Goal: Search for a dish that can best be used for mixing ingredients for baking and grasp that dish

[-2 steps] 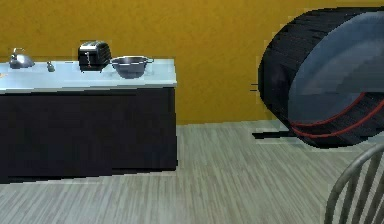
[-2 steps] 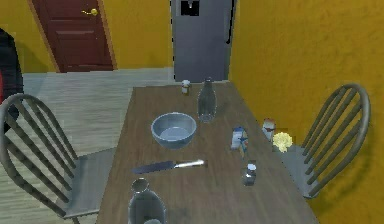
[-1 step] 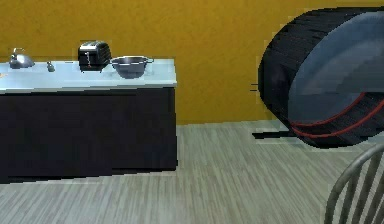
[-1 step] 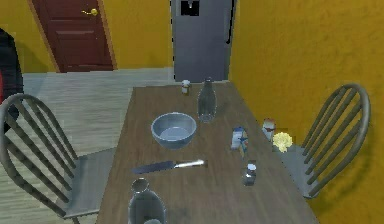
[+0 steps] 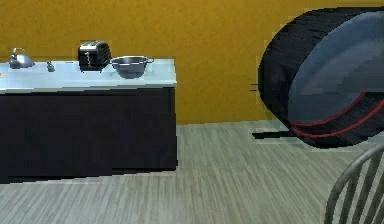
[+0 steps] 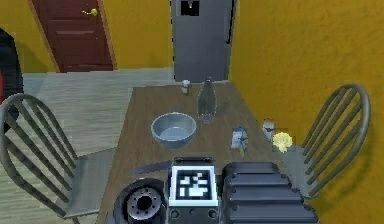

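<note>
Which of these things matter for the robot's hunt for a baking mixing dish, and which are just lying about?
For the job: grey bowl on the table; metal bowl on the counter.

Just lying about: toaster, kettle, bottle, chair, door.

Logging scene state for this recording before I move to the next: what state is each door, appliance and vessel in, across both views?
Door, shut.
Fridge, shut.
Table bowl, upright, empty.
Bottle, upright, just beyond the table bowl.
Counter bowl, upright, inside hidden.
Toaster, upright.
Kettle, upright.
</note>
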You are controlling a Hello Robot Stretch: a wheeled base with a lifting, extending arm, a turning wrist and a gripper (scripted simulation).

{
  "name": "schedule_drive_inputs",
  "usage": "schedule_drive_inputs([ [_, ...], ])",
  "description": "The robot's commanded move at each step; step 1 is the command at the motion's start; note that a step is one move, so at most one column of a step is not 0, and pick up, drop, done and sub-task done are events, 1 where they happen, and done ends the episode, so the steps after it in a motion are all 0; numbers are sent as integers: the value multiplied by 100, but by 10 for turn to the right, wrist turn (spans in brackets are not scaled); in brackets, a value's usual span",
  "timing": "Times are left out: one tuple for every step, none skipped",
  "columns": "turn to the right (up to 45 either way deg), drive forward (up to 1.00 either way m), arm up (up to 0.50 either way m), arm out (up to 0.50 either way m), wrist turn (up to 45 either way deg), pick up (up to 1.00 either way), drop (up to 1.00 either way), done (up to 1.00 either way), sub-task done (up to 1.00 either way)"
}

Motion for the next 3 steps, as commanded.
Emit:
schedule_drive_inputs([
  [0, 0, 0, 40, 0, 0, 0, 0, 0],
  [0, 0, 0, 0, 450, 0, 0, 0, 0],
  [0, 0, 0, 0, 450, 0, 0, 0, 0],
])
